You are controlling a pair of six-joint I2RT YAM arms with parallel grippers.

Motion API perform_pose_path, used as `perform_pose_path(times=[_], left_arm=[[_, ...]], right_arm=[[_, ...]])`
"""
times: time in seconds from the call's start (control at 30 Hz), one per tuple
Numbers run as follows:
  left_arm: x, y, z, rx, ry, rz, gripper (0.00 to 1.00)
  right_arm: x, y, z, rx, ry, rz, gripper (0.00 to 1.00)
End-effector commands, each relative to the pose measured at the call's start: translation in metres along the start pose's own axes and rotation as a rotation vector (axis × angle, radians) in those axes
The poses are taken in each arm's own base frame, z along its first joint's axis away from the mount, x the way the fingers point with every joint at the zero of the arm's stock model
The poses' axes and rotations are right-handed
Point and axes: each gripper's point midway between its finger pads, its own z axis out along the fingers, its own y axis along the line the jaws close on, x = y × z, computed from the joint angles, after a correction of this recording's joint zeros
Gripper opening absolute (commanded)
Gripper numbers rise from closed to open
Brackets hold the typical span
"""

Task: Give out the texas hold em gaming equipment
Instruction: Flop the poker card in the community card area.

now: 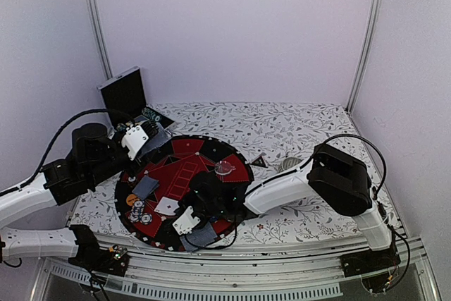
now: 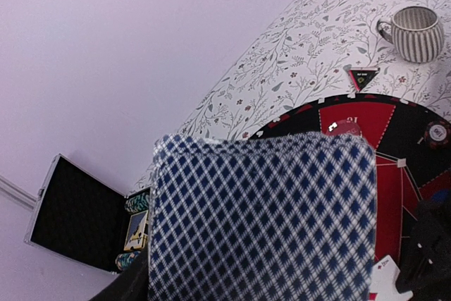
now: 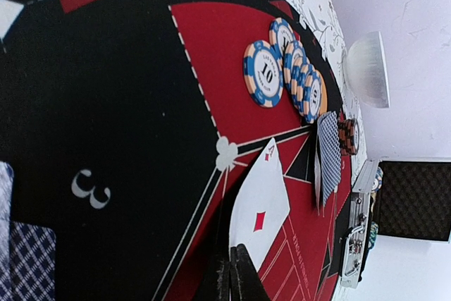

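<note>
Black hinged case stands open at the table's far left corner — ribbed cup sits near the round felt mat's right edge.

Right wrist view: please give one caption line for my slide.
Shut right gripper near a face-up card; poker chips lie beyond.
</note>
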Motion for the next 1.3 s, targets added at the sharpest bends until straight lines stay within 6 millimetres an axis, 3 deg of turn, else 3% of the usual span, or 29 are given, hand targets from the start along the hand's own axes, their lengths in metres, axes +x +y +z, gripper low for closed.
perform_pose_path(times=[0.0, 0.4, 0.63, 0.97, 1.2, 1.27], left_arm=[[-0.015, 0.013, -0.004, -0.025, -0.045, -0.029, 0.54], [-0.017, 0.013, -0.005, -0.024, -0.053, -0.034, 0.54], [-0.017, 0.013, -0.005, -0.024, -0.052, -0.034, 0.54], [-0.016, 0.012, -0.004, -0.020, -0.049, -0.032, 0.54], [-0.016, 0.012, -0.004, -0.021, -0.050, -0.031, 0.54], [-0.016, 0.011, -0.004, -0.018, -0.050, -0.031, 0.54]], right_arm=[[-0.018, 0.007, 0.006, -0.035, -0.045, -0.013, 0.02], [-0.014, 0.007, 0.006, -0.038, -0.014, -0.003, 0.02], [-0.002, 0.006, 0.008, -0.038, 0.059, 0.057, 0.02], [-0.012, 0.010, 0.002, -0.067, 0.015, 0.038, 0.03], [-0.013, 0.009, -0.002, -0.062, 0.014, 0.014, 0.18], [-0.013, 0.007, -0.004, -0.052, 0.014, 0.005, 0.26]])
